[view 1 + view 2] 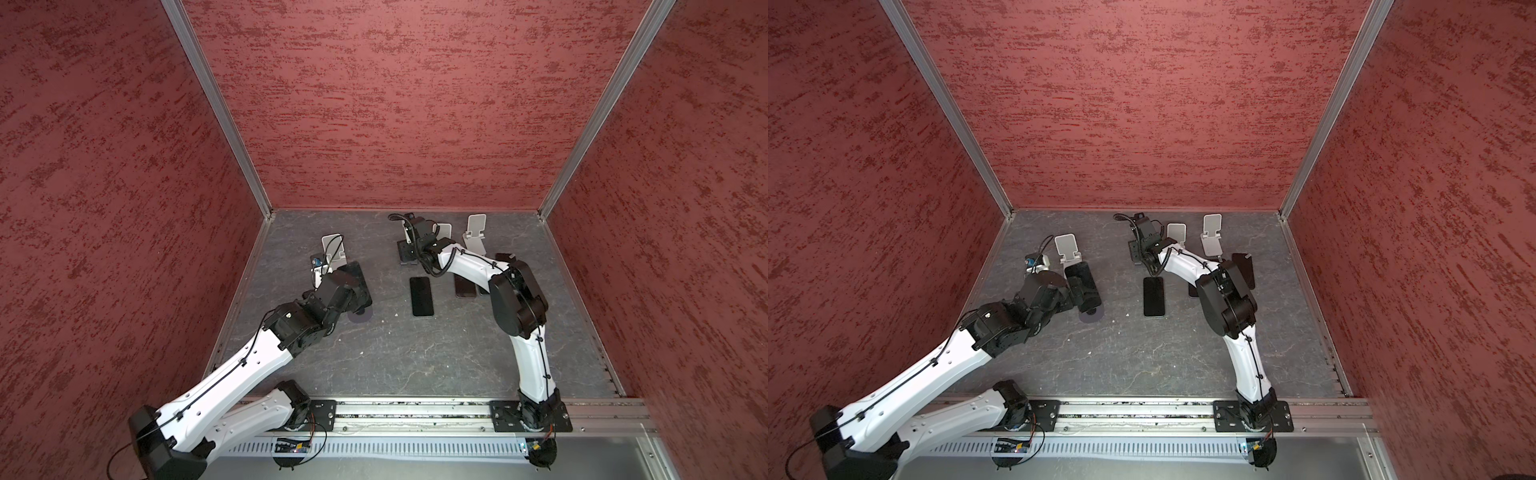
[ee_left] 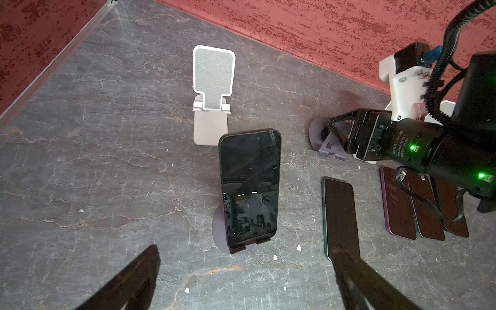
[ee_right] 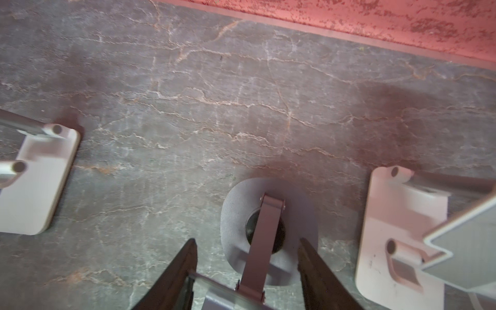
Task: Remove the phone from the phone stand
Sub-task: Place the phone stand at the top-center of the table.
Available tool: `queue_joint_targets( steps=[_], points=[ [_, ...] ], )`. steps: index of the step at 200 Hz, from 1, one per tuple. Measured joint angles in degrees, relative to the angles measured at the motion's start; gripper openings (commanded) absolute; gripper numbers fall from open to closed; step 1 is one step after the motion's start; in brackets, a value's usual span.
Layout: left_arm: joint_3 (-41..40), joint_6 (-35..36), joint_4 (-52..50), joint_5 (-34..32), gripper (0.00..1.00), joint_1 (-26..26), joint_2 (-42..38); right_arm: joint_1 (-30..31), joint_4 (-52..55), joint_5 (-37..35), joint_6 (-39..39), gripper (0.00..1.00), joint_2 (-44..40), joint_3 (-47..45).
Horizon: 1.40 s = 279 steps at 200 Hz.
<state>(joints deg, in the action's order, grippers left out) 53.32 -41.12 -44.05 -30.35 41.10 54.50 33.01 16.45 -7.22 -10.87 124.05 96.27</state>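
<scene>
Phone (image 2: 249,188) upright, phone stand (image 2: 218,228) mostly hidden

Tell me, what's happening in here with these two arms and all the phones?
It looks like phones are being taken off their stands. The left gripper hangs open just short of a phone that leans on a purple stand, not touching it. The right gripper is closed on a second purple stand, which carries no phone. A white stand behind the leaning phone is bare. A loose phone lies flat on the table, with more beside it.
</scene>
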Motion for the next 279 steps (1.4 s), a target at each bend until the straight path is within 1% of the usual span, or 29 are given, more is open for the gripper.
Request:
queue_joint_targets(
  steps=[96, 210, 247, 279],
  points=[
    [2.36, 0.48, 0.66, 0.76, 1.00, -0.98, 4.20, -2.56, -0.17, 4.72, 0.87, 0.60, 3.23, 2.60],
    [2.43, 1.11, 0.92, 2.03, 0.99, -1.64, 5.86, -2.56, -0.20, 6.01, 0.81, 0.76, 4.33, 2.67],
    [3.52, 1.51, 0.83, 2.67, 0.99, -1.79, 6.99, -2.58, -0.20, 5.99, 0.85, 0.80, 4.33, 2.67],
    [4.76, 1.57, 0.79, 2.91, 0.99, -1.95, 7.43, -2.58, 0.20, 5.38, 0.90, 0.86, 3.98, 2.67]
  ],
)
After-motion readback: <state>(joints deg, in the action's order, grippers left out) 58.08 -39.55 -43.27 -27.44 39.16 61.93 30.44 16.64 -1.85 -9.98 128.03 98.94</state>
